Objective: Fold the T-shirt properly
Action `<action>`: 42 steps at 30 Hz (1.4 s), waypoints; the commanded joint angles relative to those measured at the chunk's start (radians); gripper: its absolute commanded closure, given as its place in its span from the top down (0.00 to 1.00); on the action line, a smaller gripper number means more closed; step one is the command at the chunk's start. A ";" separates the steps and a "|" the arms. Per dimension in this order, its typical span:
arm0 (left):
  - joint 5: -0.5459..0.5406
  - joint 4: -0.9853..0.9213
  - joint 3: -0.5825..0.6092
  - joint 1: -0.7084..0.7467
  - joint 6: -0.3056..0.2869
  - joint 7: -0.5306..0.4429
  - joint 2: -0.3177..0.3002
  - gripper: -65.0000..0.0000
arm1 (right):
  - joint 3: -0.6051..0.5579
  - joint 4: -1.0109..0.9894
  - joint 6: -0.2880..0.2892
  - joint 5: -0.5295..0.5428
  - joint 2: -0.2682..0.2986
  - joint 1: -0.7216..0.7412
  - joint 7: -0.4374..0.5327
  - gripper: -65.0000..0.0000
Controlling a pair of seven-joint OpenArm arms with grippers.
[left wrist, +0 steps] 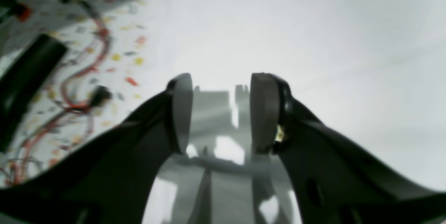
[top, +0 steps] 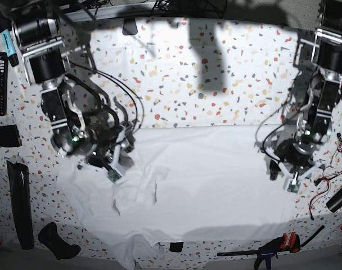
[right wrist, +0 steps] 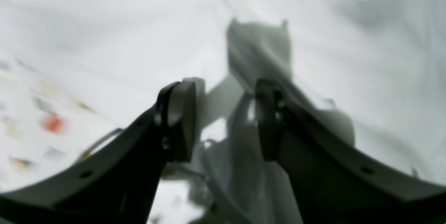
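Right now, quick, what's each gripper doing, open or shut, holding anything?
Left gripper: open, empty, above the plain white thin-cloth T-shirt.
Right gripper: open, nothing between the jaws, over the same shirt.

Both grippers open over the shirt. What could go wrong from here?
1. The T-shirt is still rumpled at its lower-left corner, near the right gripper; a fold now would probably lock the creases in.
2. The left gripper hangs by the shirt's edge, close to loose red wires; a low pass might snag them.
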 commanded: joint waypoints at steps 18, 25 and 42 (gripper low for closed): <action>-0.077 0.137 -0.007 0.044 0.011 0.026 0.033 0.40 | 0.401 0.110 -0.015 0.257 0.017 -0.089 -0.036 0.42; -0.076 0.325 -0.007 0.101 0.011 0.133 0.114 0.40 | 0.499 0.173 -0.013 0.101 0.017 -0.084 0.073 0.42; -0.121 0.056 -0.007 0.206 0.007 0.039 0.162 0.40 | 0.473 -0.245 0.001 0.043 0.016 0.030 0.048 0.42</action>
